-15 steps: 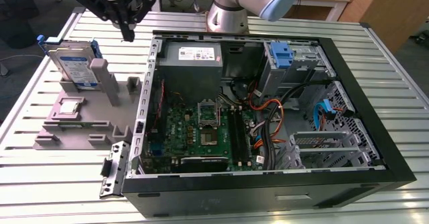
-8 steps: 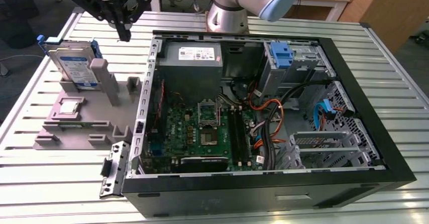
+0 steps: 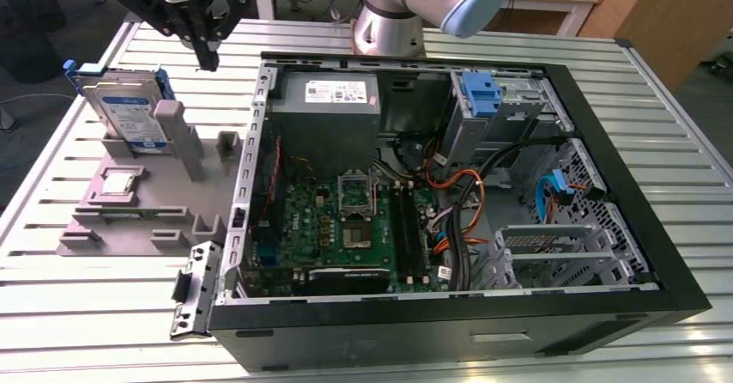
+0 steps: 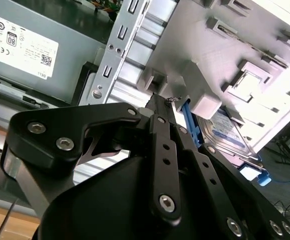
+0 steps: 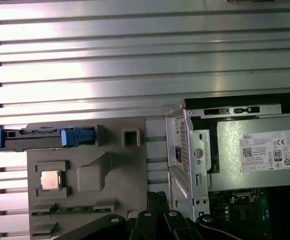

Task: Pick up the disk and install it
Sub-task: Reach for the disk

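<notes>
The disk (image 3: 124, 115) stands on its edge in a slot of the grey fixture (image 3: 137, 220), at the exterior view's left, its blue bracket showing along the top and sides. A tall grey post (image 3: 174, 138) of the same fixture rises just beside its labelled face. The gripper (image 3: 208, 57) hangs in the air near it, a little toward the computer case (image 3: 641, 228), touching nothing. In the second wrist view its fingers (image 4: 157, 117) look pressed together at the tips with nothing between them. From where I stand, the worry is that narrow slot. Fingers coming down off-centre could knock the post or catch the bracket and tip the disk over, and a grip on the plastic alone might let the metal body twist. Inside the case, the loose orange cables (image 3: 458, 196) lie near the drive bays (image 3: 493, 100) and could snag. A small square processor chip (image 3: 119, 183) lies flat lower on the fixture. Everything sits on a table (image 3: 103, 301) of ribbed aluminium slats, with a wooden cabinet (image 3: 670, 14) behind at the exterior view's right.
</notes>
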{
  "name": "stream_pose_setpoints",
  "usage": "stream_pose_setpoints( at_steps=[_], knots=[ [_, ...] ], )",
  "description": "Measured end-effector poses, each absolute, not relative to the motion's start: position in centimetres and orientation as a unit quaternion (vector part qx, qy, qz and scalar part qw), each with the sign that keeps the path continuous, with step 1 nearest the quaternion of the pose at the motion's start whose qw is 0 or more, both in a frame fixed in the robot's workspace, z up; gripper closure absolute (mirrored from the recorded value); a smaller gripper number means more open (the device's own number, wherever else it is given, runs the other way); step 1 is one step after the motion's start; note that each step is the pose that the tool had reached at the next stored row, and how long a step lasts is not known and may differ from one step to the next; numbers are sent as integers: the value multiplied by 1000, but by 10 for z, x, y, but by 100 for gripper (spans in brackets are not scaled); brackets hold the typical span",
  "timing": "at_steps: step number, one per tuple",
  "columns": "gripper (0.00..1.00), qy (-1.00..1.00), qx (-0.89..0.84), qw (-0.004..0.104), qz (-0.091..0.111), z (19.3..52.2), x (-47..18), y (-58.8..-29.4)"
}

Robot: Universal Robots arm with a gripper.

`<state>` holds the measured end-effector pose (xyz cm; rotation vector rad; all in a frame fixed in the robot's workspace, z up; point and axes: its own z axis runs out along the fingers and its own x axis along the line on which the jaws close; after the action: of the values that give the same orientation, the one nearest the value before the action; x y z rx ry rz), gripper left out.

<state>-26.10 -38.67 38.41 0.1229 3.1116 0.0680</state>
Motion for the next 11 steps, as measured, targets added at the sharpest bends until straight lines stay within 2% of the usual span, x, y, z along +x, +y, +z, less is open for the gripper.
stream_pose_setpoints(
  at_steps=[11],
  knots=[
    [89, 999, 44, 13, 22, 378, -280, -372]
  ],
)
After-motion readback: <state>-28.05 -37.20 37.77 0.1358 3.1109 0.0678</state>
